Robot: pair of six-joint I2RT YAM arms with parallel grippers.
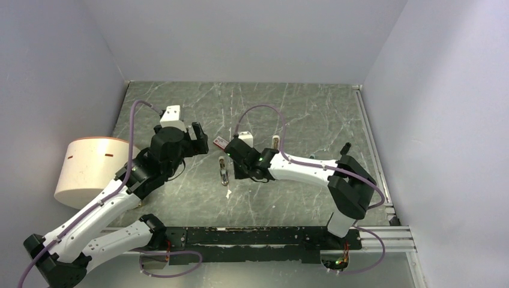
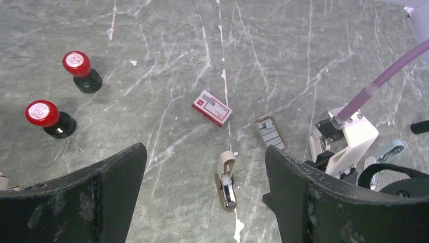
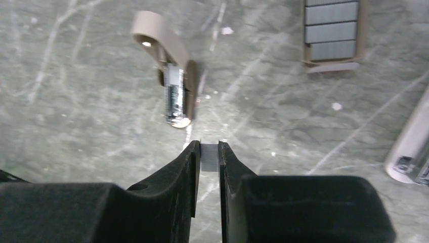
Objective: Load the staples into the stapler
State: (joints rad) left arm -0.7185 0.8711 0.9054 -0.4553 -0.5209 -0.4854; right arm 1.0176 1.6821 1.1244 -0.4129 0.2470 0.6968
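The beige stapler (image 3: 172, 76) lies open on the marble table, its grey metal channel facing up; it also shows as the stapler (image 2: 226, 179) and the stapler (image 1: 224, 174). My right gripper (image 3: 208, 152) is shut on a small grey ribbed strip of staples (image 3: 208, 158), held just short of the stapler's front end. More staples (image 3: 331, 33) sit in a beige tray to the right, seen too as staples (image 2: 270, 132). My left gripper (image 2: 205, 197) hovers open to the left of the stapler, holding nothing.
A red-and-white box (image 2: 212, 108) lies beyond the stapler. Two red-topped stamps (image 2: 76, 63) stand at the left. A long white stapler (image 3: 410, 147) and a light-blue stapler (image 2: 387, 152) lie to the right. A white cylinder (image 1: 90, 171) stands at the table's left edge.
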